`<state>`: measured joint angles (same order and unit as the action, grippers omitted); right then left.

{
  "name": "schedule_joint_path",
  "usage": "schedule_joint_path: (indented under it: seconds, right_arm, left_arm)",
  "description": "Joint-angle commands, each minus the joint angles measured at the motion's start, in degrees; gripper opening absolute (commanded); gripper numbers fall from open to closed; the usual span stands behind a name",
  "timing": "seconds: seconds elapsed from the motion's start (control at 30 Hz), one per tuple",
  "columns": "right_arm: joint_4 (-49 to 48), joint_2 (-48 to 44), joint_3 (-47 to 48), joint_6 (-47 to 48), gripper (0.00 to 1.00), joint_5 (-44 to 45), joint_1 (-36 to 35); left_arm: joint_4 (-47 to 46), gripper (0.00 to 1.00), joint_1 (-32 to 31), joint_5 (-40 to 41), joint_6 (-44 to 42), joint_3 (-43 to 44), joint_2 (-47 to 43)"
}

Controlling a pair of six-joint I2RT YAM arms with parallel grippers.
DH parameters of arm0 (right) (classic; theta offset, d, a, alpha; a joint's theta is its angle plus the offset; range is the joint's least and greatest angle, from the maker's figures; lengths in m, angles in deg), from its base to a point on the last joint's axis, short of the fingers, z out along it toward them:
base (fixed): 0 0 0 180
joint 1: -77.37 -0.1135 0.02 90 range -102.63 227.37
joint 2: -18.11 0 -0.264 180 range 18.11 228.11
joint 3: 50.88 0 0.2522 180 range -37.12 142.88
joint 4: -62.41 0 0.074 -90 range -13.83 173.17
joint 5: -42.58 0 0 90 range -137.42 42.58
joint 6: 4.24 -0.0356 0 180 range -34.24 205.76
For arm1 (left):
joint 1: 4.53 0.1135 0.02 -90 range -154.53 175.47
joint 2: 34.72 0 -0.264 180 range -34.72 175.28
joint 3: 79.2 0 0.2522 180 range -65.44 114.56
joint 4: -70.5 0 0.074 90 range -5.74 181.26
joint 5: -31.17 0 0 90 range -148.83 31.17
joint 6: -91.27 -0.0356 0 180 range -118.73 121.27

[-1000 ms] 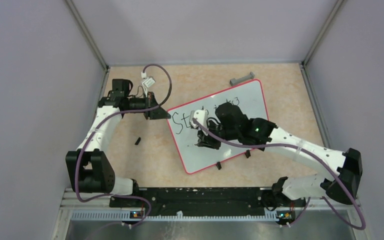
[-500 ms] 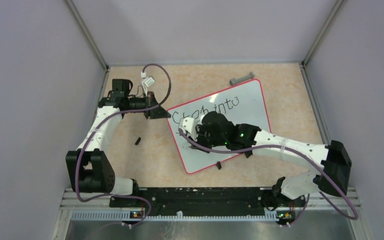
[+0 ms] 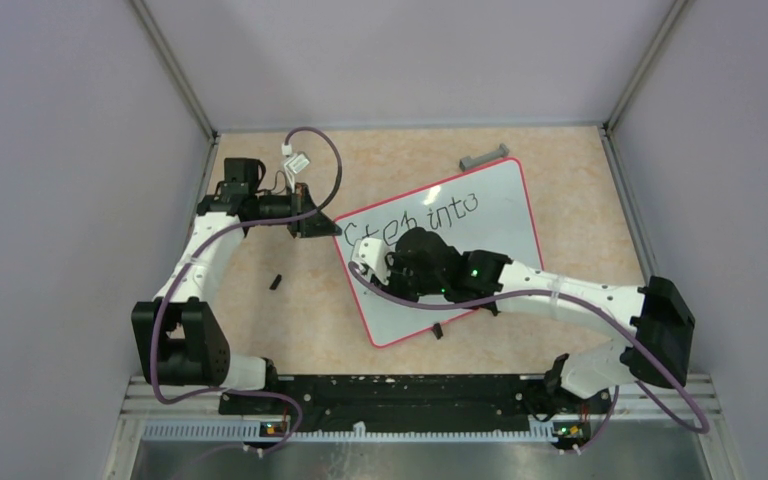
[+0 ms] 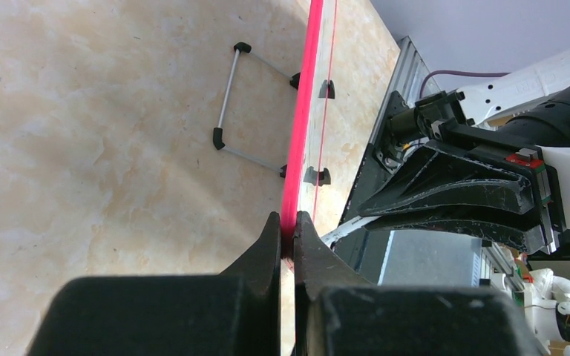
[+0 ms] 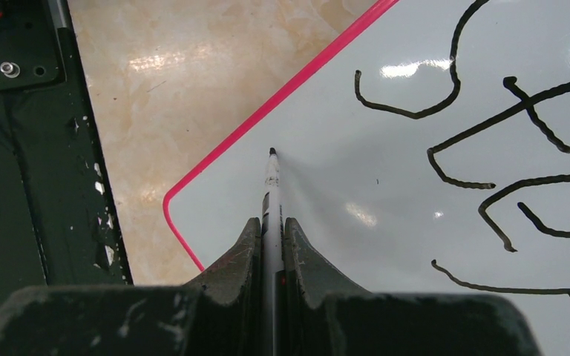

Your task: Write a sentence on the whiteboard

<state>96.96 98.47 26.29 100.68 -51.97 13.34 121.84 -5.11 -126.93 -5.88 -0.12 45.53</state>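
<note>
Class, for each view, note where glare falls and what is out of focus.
Right wrist view: bright glare patches on the whiteboard and the table; the right gripper, shut on the marker, is blurred. Left wrist view: the left gripper, pinching the whiteboard's rim, is dark and soft. Top external view: even light, faint shadows.

Sentence (image 3: 415,214) on whiteboard (image 3: 502,222), whiteboard on table (image 3: 290,315)

Body: white-shelled left arm (image 3: 198,262) and right arm (image 3: 580,299) with black joint blocks (image 3: 178,345); thin purple cables (image 3: 310,130) loop along both; small green LED (image 3: 474,270) glows on right wrist; black wedge-shaped fingers (image 5: 230,268) look scuffed.
</note>
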Motion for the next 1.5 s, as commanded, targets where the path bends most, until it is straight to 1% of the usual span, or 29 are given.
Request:
schedule_joint_path:
  seconds: [0.0,0.1,0.23,0.47,0.57,0.73,0.87,1.2,1.33,1.47]
  right_arm:
    - [-1.5,-0.5,0.6,1.4,0.0,4.3,-0.6]
    - [-0.8,-1.4,-0.5,1.7,0.0,6.1,0.1]
    - [0.8,-2.9,-1.5,1.3,0.0,5.7,2.1]
    - [2.8,-4.9,-1.8,1.6,0.0,6.1,3.0]
    - [3.3,-5.1,-0.8,1.6,0.0,4.9,3.1]
    - [4.1,-5.2,2.6,1.1,0.0,-1.1,2.8]
    - [4.0,-4.0,5.2,-0.1,0.0,-2.9,2.7]
    - [1.8,-0.1,6.0,-0.8,0.0,1.1,2.7]
    - [1.7,0.0,5.1,-0.1,0.0,2.6,2.8]
    - [1.9,-0.2,3.4,0.2,0.0,2.2,2.6]
  left_arm:
    - [-1.3,0.0,-0.2,2.1,-1.0,-1.1,-0.9]
    - [-1.2,0.0,-0.2,2.3,-1.1,-1.0,-0.8]
    - [-1.1,0.0,-0.2,2.4,-1.2,-0.9,-0.9]
    - [-1.2,0.0,-0.2,2.6,-1.2,-0.8,-0.6]
    - [-1.2,0.0,-0.2,2.5,-1.2,-0.8,-0.6]
    - [-1.1,0.0,-0.2,2.2,-1.2,-0.8,-0.4]
    - [-1.1,0.0,-0.3,2.1,-1.2,-0.7,-0.6]
    - [-0.8,0.0,-0.3,2.1,-1.5,-0.6,-1.1]
    - [-0.8,0.0,-0.3,2.1,-1.5,-0.6,-0.9]
    - [-0.7,0.0,-0.2,2.1,-1.8,-0.5,-0.8]
